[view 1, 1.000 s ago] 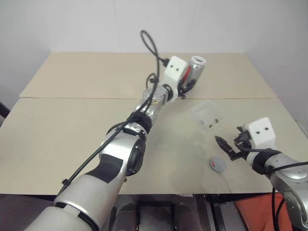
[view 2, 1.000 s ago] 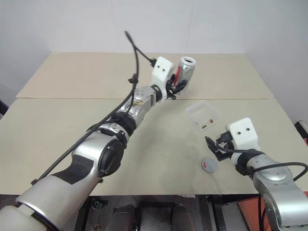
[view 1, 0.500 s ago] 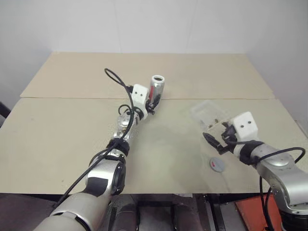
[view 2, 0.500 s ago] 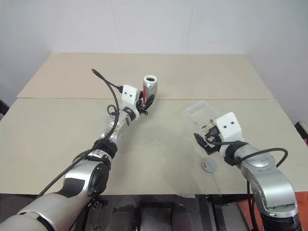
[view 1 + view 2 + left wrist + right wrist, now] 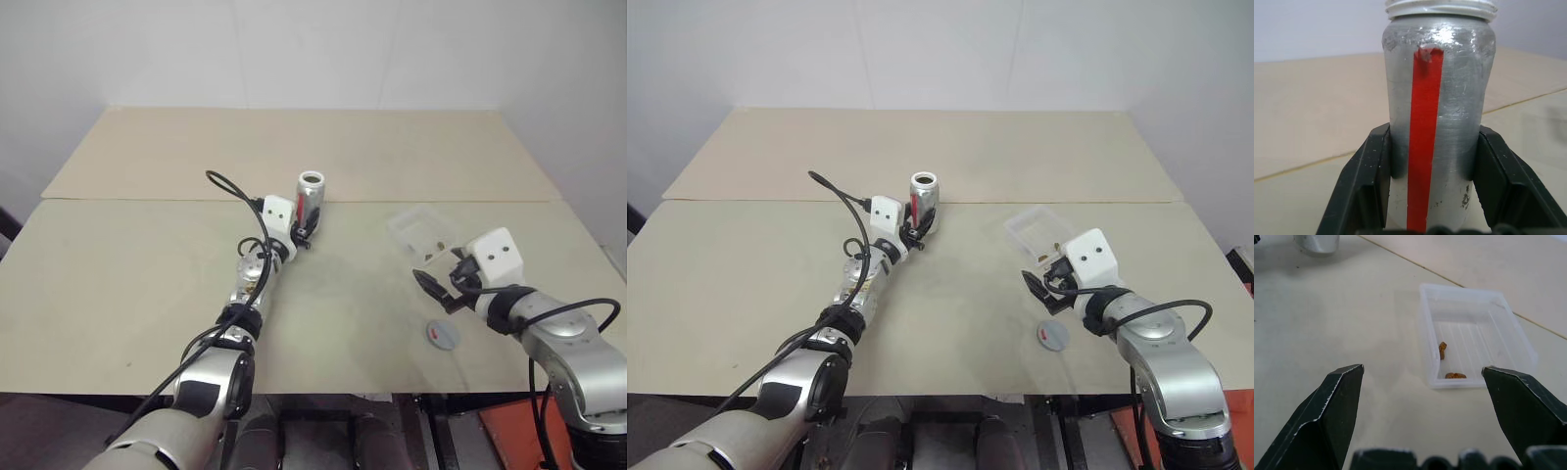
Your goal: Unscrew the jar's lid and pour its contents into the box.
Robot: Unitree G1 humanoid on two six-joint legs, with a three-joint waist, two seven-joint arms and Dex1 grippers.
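Note:
The silver jar (image 5: 310,192) with a red stripe stands upright and open-mouthed near the table's middle seam. My left gripper (image 5: 306,219) is shut on its lower body, one finger on each side (image 5: 1374,166). Whether its base touches the table I cannot tell. The clear box (image 5: 415,221) lies to the right with two brown bits of the contents (image 5: 1443,348) inside. My right gripper (image 5: 438,292) hovers open just in front of the box, nothing between its fingers. The grey lid (image 5: 442,335) with a red mark lies flat on the table near that gripper.
The beige table (image 5: 118,284) is made of two boards with a seam running across behind the jar. A black cable (image 5: 230,191) loops from my left wrist. A white wall stands behind the table's far edge.
My left arm has carried the jar leftward and down from beside the box, turning it from tilted to upright. The right gripper stays open by the box.

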